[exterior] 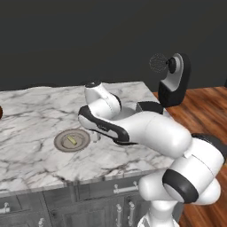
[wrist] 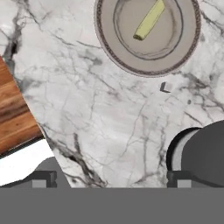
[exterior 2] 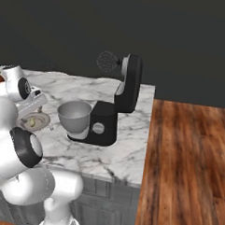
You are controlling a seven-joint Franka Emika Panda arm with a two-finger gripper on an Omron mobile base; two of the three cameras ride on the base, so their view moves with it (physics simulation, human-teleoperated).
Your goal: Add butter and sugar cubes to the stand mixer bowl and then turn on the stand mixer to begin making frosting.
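Marble desk (exterior: 35, 111) runs under us, dark wall behind, wood floor off to one side. Our end effector (wrist: 111, 179) hangs above bare marble with its fingertips (wrist: 43, 178) set wide apart and nothing between them, so we read it as open and empty.

Ahead of the end effector, along its line of sight, sits the plate (wrist: 109, 48) with the butter (wrist: 149, 19) lying flat on it, a thin pale-yellow stick set at a slant. A small grey lump (wrist: 165, 87) lies on the marble between us and the plate; we cannot tell whether it is one of the sugar cubes.

We judge the butter light, soft and a little greasy, so a hard squeeze would dent or smear it. We would take it across its narrow width near the middle, fingers turned to match its slant, closing gently.

The bowl (exterior 2: 74, 116) waits at the mixer (exterior 2: 115, 110), whose head is tilted up.
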